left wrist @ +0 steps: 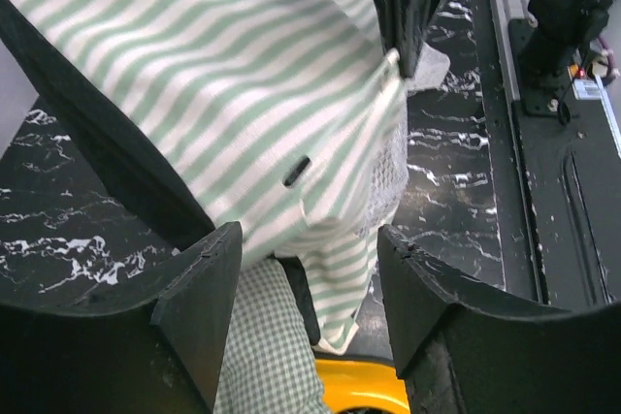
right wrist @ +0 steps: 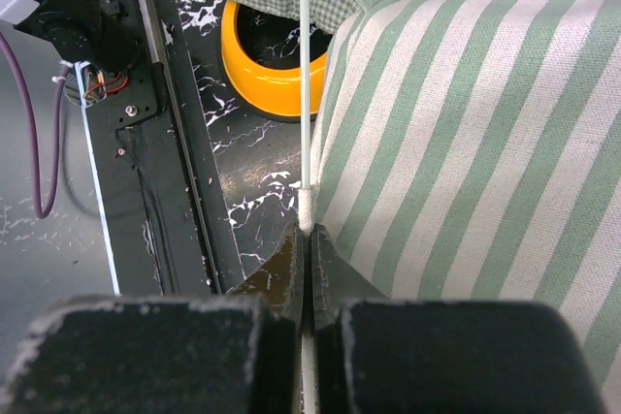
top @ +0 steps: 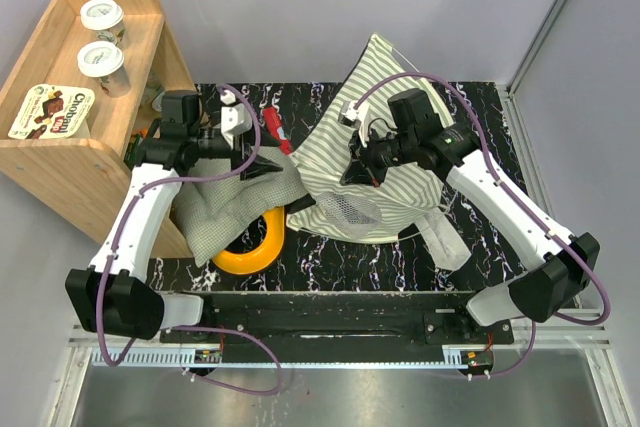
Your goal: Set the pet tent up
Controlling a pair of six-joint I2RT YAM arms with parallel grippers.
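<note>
Nothing standing yet. Just past a yellow ring (top: 255, 252) and a checked cushion (top: 215, 212), finding the pet tent (top: 400, 167) held partly up off the black table (top: 330, 272), striped cloth crumpled, mesh window sagging toward the near edge. Pinching a thin white pole (right wrist: 305, 65) at the tent's edge with the right claw (right wrist: 307, 239), shut tight on it. Holding the left claw (left wrist: 309, 249) spread apart over the cloth, seemingly gripping nothing. Left to do, by the look of it: flexing poles and raising the cloth into shape.
</note>
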